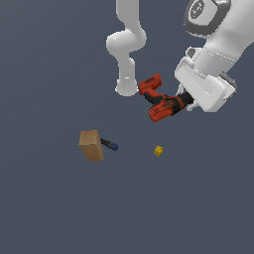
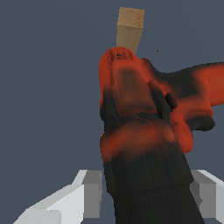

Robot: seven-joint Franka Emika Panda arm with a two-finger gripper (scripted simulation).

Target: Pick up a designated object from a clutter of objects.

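The designated object, a red-orange power drill point(image 1: 159, 101) with black parts, lies between my fingers in the exterior view's upper middle. My gripper point(image 1: 182, 101) is shut on its black end from the exterior view's right. In the wrist view the drill point(image 2: 140, 113) fills the frame, and a grey finger point(image 2: 89, 194) shows on each side of its dark ribbed end, with the gripper point(image 2: 146, 194) clamped there. The rest of the clutter of objects lies apart from it, lower in the exterior view. Whether the drill touches the ground I cannot tell.
A tan box point(image 1: 91, 145) stands at the exterior view's left with a dark blue-tipped marker point(image 1: 110, 144) against its side. A tiny yellow block point(image 1: 158, 151) lies below the drill. The arm's white base point(image 1: 126, 85) stands just behind the drill. The box point(image 2: 130, 28) shows beyond the drill in the wrist view.
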